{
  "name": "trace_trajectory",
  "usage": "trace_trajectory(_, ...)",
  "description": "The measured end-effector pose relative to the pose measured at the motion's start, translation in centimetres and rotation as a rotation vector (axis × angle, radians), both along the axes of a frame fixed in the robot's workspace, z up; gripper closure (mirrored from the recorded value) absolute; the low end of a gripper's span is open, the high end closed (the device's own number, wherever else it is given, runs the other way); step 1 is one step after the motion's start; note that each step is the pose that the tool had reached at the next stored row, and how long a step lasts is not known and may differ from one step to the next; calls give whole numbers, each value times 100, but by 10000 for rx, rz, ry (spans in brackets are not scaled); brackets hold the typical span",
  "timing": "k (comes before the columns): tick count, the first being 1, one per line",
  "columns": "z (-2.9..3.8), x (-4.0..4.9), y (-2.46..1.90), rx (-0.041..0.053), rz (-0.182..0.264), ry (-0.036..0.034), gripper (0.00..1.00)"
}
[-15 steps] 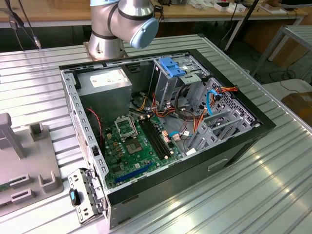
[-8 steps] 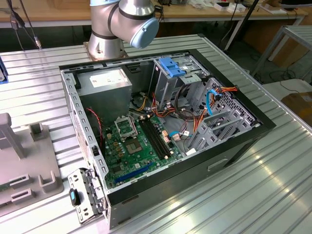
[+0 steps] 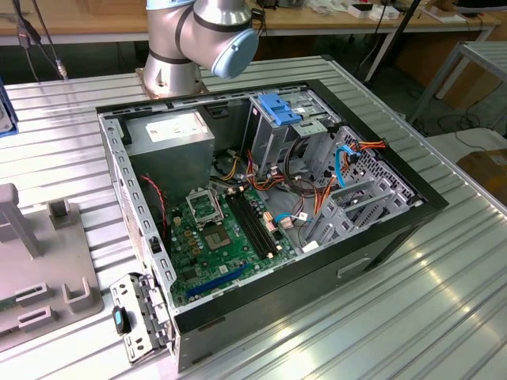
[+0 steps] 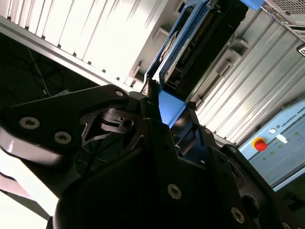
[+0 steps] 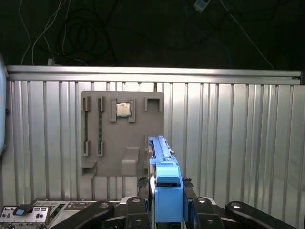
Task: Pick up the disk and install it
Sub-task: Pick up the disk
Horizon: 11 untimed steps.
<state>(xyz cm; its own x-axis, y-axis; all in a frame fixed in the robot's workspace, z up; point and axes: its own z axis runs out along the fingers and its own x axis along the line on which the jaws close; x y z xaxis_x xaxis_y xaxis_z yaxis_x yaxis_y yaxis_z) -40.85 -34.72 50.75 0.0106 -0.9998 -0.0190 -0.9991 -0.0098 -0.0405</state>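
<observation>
A grey fixture plate [image 5: 107, 152] lies on the ribbed metal table [image 5: 238, 143], a small chip [image 5: 124, 109] seated in it; above the table the gripper [image 5: 167, 185] is clamped on the disk [image 5: 161, 150], holding it edge-on by its blue rail end; the open computer case [image 3: 261, 198] stands to the exterior view's right of the plate

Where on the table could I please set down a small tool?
The ribbed table is bare along the exterior view's right and near side of the computer case. Between the case and the grey fixture it is tight, with a loose metal panel there. Inside the case, cables crowd the space.
</observation>
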Motion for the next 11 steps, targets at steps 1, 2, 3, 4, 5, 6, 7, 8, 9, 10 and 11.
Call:
trace_trajectory(1, 0, 18, 0, 0, 0, -1, 64)
trace_trajectory(2, 0, 31, 0, -1, 0, 0, 64)
trace_trajectory(3, 0, 49, 0, 0, 0, -1, 64)
trace_trajectory(4, 0, 65, 0, 0, 0, -1, 64)
trace_trajectory(5, 0, 96, 0, 0, 0, 0, 64)
trace_trajectory(6, 0, 118, 0, 0, 0, 0, 64)
trace_trajectory(7, 0, 136, 0, 0, 0, 0, 64)
trace_trajectory(8, 0, 151, 0, 0, 0, 0, 64)
trace_trajectory(9, 0, 173, 0, 0, 0, -1, 64)
trace_trajectory(10, 0, 189, 0, 0, 0, 0, 64)
trace_trajectory(11, 0, 203, 0, 0, 0, 0, 64)
